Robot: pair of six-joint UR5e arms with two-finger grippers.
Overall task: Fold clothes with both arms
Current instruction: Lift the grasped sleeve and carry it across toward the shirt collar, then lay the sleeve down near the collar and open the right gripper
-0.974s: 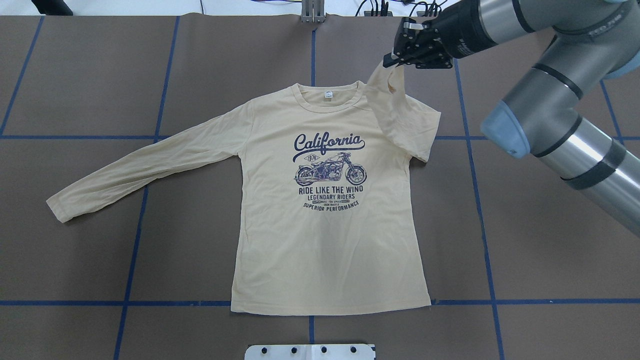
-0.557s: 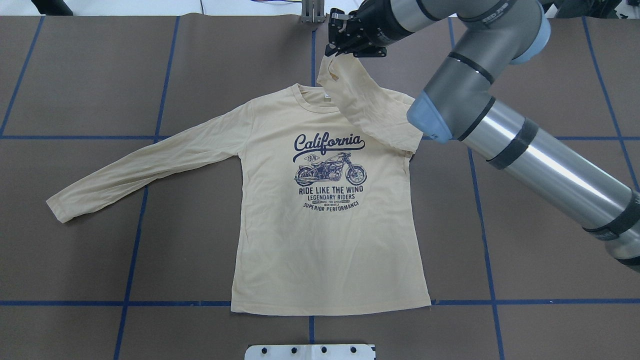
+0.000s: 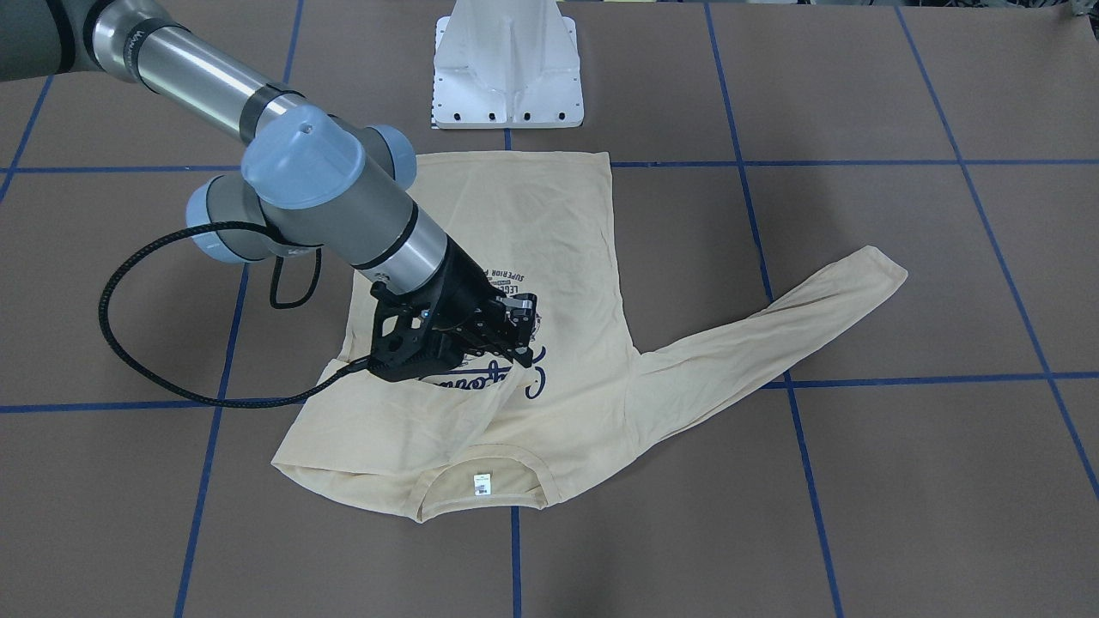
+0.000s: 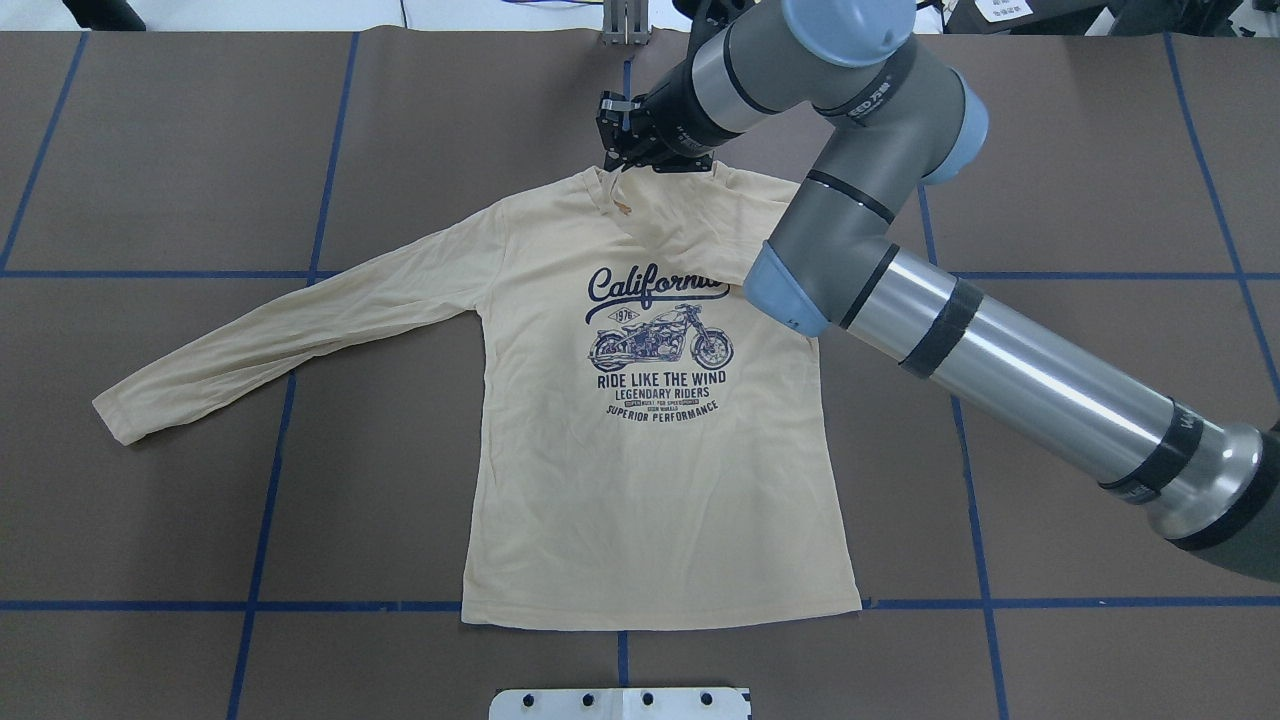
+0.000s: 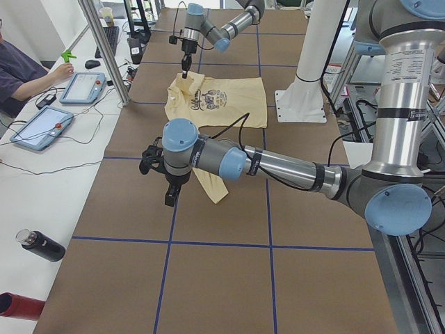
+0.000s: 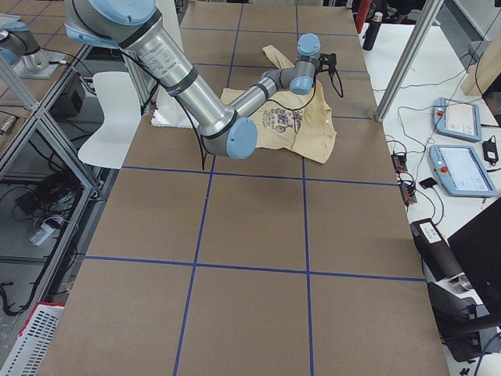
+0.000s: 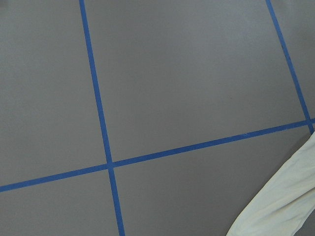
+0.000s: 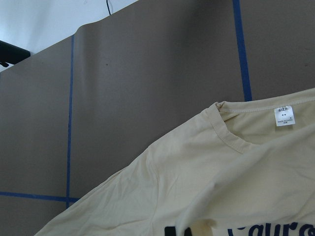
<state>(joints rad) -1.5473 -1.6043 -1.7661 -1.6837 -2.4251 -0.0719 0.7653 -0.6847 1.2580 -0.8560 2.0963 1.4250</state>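
One sleeve of two lay across the chest; the other was out flat. The pale cream-yellow long-sleeved shirt [image 4: 660,500] rested print-up near the middle of the brown table with blue tape lines [image 4: 1100,200]. Its collar pointed away from the robot and its hem lay toward the white metal pedestal base [image 3: 508,60]. The body looked smooth. The navy "California" motorcycle print [image 4: 660,345] was mostly in view, and the small white neck label [image 3: 482,484] showed inside the collar.

The right gripper [image 4: 620,165] was well above the collar, fingers pinched together on the cuff end of the folded sleeve [image 4: 700,225]. That sleeve ran from its shoulder across the upper chest and lay over part of the print's top word. Its end was raised off the cloth by the grip (not yet laid down, going by the front view).

The outstretched sleeve [image 4: 290,335] lay on the robot's left side, angled back toward the robot, with nothing on it. The left gripper [image 5: 169,195] hung above bare table just beside that sleeve's cuff. It was seen only from the table's end, so I could not tell how far apart its fingers were. Its wrist camera caught the cuff at the frame's corner, with no fingers in shot.

Progress, as I judged it: early.
- Done: shirt spread flat, first sleeve across the chest.
- Left: let go of that sleeve and settle it flat.
- Left: take the second sleeve across likewise.
- Left: fold the body, probably hem toward collar.
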